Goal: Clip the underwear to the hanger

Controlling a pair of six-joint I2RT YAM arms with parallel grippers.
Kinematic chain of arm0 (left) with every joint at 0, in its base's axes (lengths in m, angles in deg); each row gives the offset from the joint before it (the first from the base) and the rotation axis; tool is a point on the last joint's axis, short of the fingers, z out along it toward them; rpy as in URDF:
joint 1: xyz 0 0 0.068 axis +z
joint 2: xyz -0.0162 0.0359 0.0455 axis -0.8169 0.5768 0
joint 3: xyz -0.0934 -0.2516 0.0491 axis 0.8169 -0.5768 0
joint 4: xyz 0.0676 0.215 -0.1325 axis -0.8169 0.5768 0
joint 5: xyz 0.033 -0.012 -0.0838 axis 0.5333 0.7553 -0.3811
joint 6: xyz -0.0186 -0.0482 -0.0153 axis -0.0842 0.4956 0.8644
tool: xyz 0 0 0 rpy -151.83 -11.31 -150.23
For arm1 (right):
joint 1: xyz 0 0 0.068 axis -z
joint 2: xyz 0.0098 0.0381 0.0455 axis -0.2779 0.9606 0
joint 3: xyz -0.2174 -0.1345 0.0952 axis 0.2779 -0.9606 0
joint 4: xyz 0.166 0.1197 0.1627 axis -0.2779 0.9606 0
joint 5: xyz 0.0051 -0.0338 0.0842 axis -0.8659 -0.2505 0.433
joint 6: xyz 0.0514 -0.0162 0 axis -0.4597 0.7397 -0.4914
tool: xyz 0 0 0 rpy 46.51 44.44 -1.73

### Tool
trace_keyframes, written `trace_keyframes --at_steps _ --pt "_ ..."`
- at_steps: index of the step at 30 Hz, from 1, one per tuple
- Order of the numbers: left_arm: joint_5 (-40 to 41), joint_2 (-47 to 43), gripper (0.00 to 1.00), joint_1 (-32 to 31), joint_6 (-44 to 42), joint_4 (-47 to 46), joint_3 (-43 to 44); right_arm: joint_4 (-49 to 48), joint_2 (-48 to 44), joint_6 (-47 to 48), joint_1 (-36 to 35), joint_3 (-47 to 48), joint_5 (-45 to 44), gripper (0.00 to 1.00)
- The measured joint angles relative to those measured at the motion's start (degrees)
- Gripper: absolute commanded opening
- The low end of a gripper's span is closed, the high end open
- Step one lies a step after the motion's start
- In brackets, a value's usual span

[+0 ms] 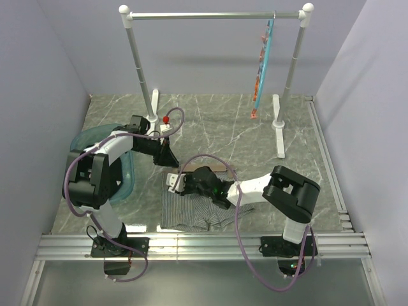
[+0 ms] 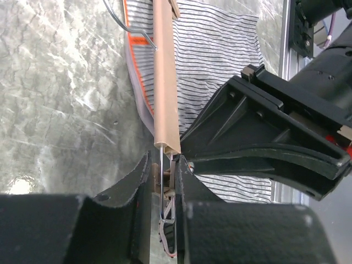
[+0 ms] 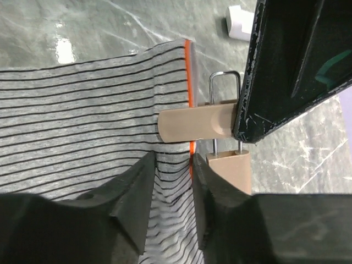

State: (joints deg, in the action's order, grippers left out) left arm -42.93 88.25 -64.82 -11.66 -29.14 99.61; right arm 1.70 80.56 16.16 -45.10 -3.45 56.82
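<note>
At the lower centre of the overhead view, the underwear [image 1: 191, 213], flat on the marble table [image 1: 217, 121], waistband toward the far side. Over it, the right gripper [image 3: 173, 165], partly open with striped cloth between its fingers, just beside the orange waistband edge. Just beyond, the hanger [image 2: 165, 82], lying along that waistband, one wooden clip [image 3: 192, 124] overlapping the cloth. At its frame-left end, the left gripper [image 2: 165, 165], clamped tight on the wire clip [image 2: 166, 212] there. Farthest, at the top of the frame, a white rack [image 1: 217, 14] with a teal hanger [image 1: 264, 60] hung at its right.
</note>
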Motion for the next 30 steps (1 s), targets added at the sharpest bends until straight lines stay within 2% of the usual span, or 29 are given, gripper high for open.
trace_keyframes --at_steps 3,5,8,11,16,22,26,30 --pt "0.46 0.00 0.20 0.09 0.90 -0.72 -0.26 2.43 0.00 -1.16 -0.02 1.01 -0.74 0.40" --pt "0.66 0.04 0.19 0.11 0.94 -0.68 -0.26 3.30 0.00 -1.79 0.00 1.09 -1.16 0.34" --pt "0.81 0.20 0.34 0.11 0.57 -0.31 -0.26 4.48 0.00 -2.73 0.07 1.09 -1.88 0.35" --pt "1.60 0.26 0.36 0.11 0.02 0.28 -0.26 5.01 0.00 -3.15 0.15 1.09 -2.21 0.33" --pt "2.21 0.26 0.30 0.11 -0.02 0.17 -0.39 5.05 0.00 -3.41 0.26 1.09 -2.23 0.31" --pt "2.60 0.26 0.17 0.11 0.13 -0.28 -1.49 5.05 0.00 -3.63 0.55 1.09 -1.95 0.33" --pt "2.58 0.26 0.07 0.11 0.20 -0.31 -1.55 5.05 0.00 -2.82 1.44 1.09 2.38 0.39" --pt "2.58 0.26 0.04 0.11 0.07 -0.09 -1.55 6.58 0.00 -0.72 2.36 1.27 7.80 0.40"
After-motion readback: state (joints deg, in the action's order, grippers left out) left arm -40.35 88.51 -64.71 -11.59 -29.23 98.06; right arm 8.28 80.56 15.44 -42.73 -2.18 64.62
